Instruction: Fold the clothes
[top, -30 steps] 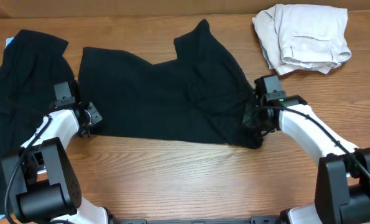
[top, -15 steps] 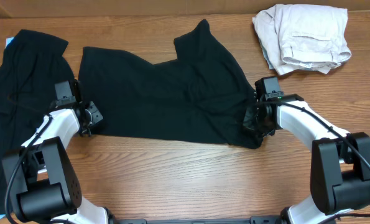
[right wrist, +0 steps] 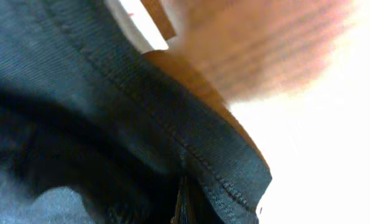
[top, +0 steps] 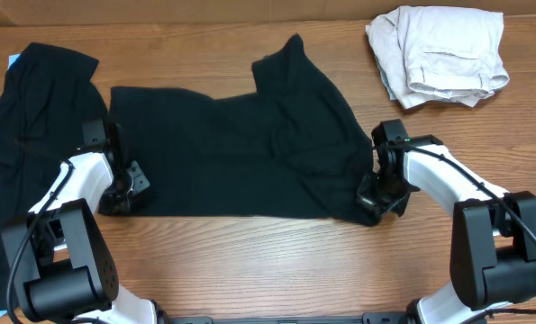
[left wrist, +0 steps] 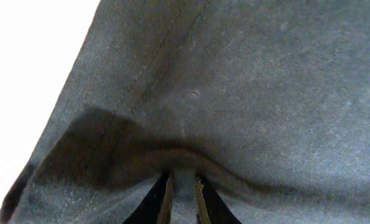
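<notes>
Garment: the black T-shirt [top: 240, 144] lies spread across the middle of the table [top: 277, 261], with its long lower edge toward the arms and one part peaking toward the far side.
Left gripper: the left gripper [top: 123, 184] is at the shirt's near left corner. In the left wrist view its jaws are slightly open on cloth that ridges up by them.
Right gripper: the right gripper [top: 376, 193] is at the near right corner, where the cloth bunches. In the right wrist view the stitched hem [right wrist: 191, 149] runs into jaws that look clamped on it.
Step in hand: judged to be drawing the near edge by both corners toward the arms to spread the shirt flat.
Doing it well: both corners should stay low and slide together so the edge between them stays taut. They should travel straight toward the arms and be let go with the shirt flat.
Watch for: the bunching at the right corner may mean that side holds more than one layer, so a crooked crease is likeliest there.
Bystanders: a second black garment [top: 24, 117] lies just left of the shirt. A pale bundle [top: 439, 54] sits at the far right, well apart.
</notes>
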Controlling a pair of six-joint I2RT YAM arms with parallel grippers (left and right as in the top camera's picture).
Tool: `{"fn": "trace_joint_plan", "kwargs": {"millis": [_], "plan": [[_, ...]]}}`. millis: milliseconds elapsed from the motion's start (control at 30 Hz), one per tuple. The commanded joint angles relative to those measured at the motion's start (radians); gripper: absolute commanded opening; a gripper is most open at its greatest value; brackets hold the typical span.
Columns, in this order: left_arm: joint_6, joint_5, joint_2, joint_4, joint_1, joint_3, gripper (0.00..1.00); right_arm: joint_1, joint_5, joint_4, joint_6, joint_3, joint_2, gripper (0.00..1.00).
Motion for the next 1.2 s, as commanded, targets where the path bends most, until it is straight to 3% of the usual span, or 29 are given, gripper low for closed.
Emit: {"fn": "trace_joint_plan", "kwargs": {"millis": [0,200,367,433,567,633,733,900,1167], "plan": [[-0.007,-0.016,0.066,-0.078,0.005,-0.072,0.15,-0.006,-0.006,-0.03,0.038,-0.014,0.023,0.04],[0.03,0.065,0.066,-0.172,0.005,-0.07,0.17,-0.006,-0.04,-0.058,0.038,-0.014,-0.026,0.04],[0.092,0.125,0.065,-0.258,0.005,-0.023,0.35,-0.011,-0.038,-0.104,0.036,0.018,-0.188,0.07],[0.098,0.127,0.065,-0.305,0.005,0.024,0.52,-0.021,-0.038,-0.147,0.017,0.066,-0.251,0.19],[0.109,0.152,0.06,-0.388,0.005,0.149,0.64,-0.027,-0.031,-0.261,-0.088,0.232,-0.329,0.57],[0.109,0.151,0.049,-0.411,0.005,0.218,0.69,-0.027,-0.022,-0.315,-0.141,0.333,-0.331,0.7],[0.109,0.151,0.036,-0.415,0.005,0.299,0.77,-0.027,-0.003,-0.334,-0.192,0.435,-0.331,0.78],[0.116,0.14,0.035,-0.355,0.005,0.426,1.0,-0.026,-0.006,-0.256,-0.255,0.522,-0.329,0.81],[0.177,0.151,0.05,-0.027,0.005,0.507,0.95,-0.026,-0.04,-0.03,-0.317,0.522,-0.25,0.82]]}}
